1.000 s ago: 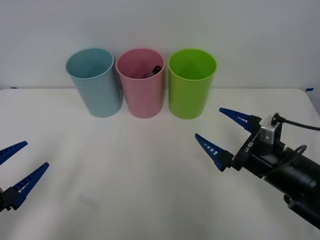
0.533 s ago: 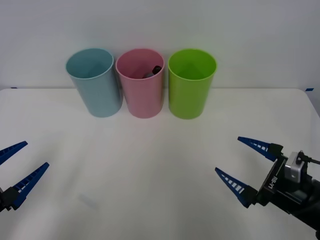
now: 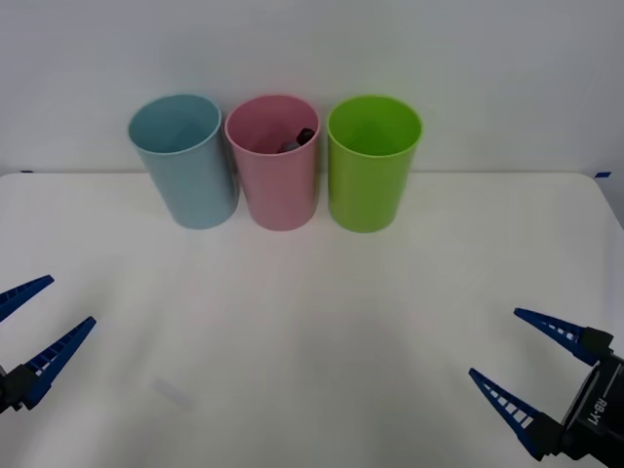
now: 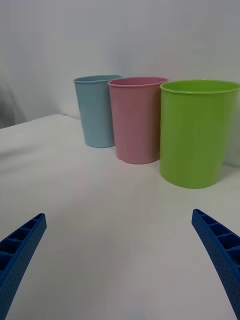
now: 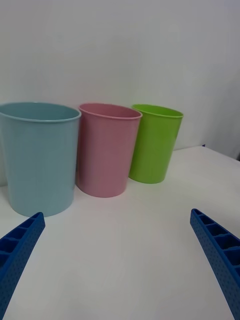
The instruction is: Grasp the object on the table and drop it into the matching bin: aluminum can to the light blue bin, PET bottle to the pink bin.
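The PET bottle (image 3: 299, 139) lies inside the pink bin (image 3: 278, 190); just its dark cap and a bit of its body show below the rim. To the left of the pink bin stands the light blue bin (image 3: 185, 166). My right gripper (image 3: 494, 342) hangs open and holds nothing, well above the white table (image 3: 292, 322) at the near right, far from the bins. At the near left my left gripper (image 3: 71, 299) is open too. In the right wrist view the right gripper (image 4: 118, 215) faces the three bins across bare table.
A lime green bin (image 3: 373, 166) stands to the right of the pink one, the three bins in a tight row at the back by the white wall. The left wrist view shows the same row: light blue bin (image 5: 37, 160), pink bin (image 5: 106, 150), green bin (image 5: 152, 145).
My right gripper has drawn back from mid-table toward the near right corner, staying open. The left gripper and the bins have not moved.
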